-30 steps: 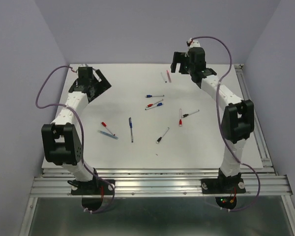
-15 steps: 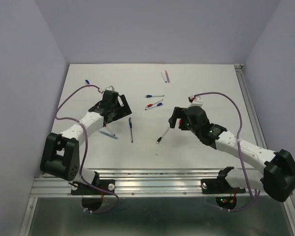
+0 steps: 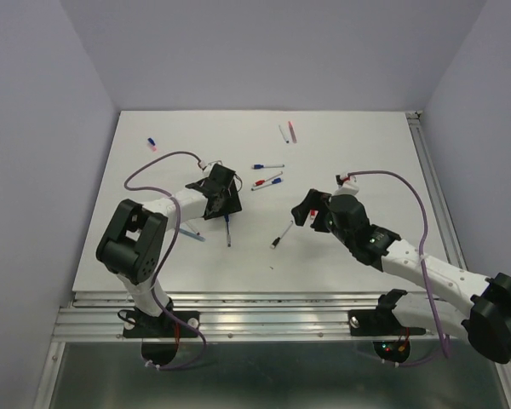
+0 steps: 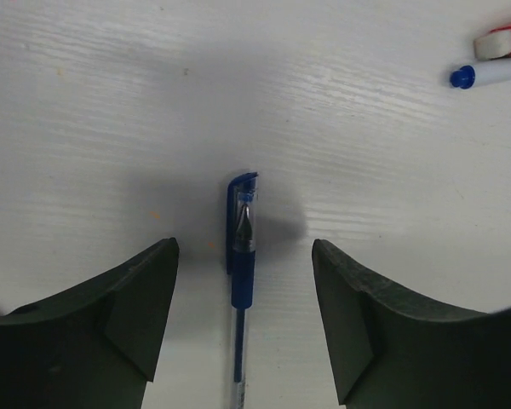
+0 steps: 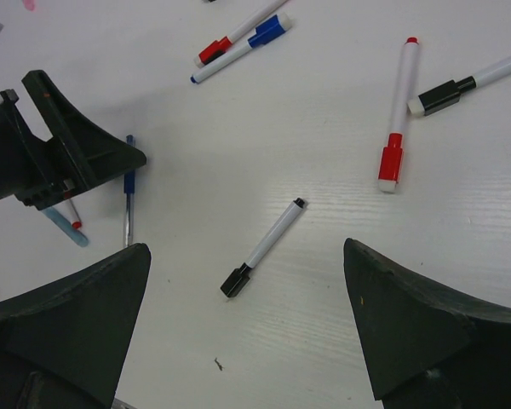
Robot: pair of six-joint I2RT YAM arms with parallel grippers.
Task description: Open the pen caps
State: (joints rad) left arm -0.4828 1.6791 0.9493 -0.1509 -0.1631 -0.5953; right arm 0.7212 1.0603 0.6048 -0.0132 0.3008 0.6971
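Though tiny, the black cap (image 5: 235, 281) looks squarish

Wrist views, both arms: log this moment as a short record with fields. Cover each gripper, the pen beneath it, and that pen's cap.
left gripper: open, holding nothing
under left: blue pen lying flat between the fingers, ungripped
blue cap: appears on the pen, clip visible
right gripper: open, holding nothing
under right: black marker lying diagonally between the fingers
black cap: on, at the marker's lower-left end
caps opened: none visible
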